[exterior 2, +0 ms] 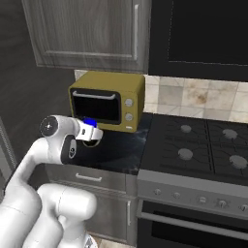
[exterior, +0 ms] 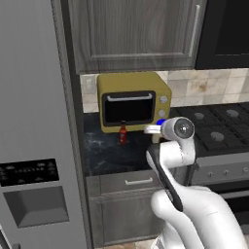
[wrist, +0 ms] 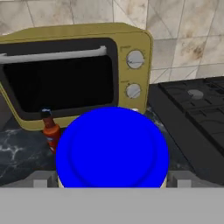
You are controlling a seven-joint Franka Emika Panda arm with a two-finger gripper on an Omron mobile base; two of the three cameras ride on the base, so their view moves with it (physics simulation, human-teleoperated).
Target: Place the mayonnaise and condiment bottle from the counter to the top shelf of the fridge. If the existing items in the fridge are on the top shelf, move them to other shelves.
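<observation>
In the hand view the bright blue round lid of the squat pale mayonnaise jar covers nearly all of the jar's body, and the end effector's finger tips peep out only as small grey stubs at either side. In the left base view the white arm hides most of that jar. The tall grey stainless-steel fridge is cut off by the left edge. The slim dark red-brown condiment bottle is too small to read its label.

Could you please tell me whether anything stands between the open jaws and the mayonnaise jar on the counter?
Nothing visible does. In the hand view the mayonnaise's blue lid sits right between the gripper's open jaws. The condiment bottle stands off to one side, before the yellow toaster oven.
</observation>
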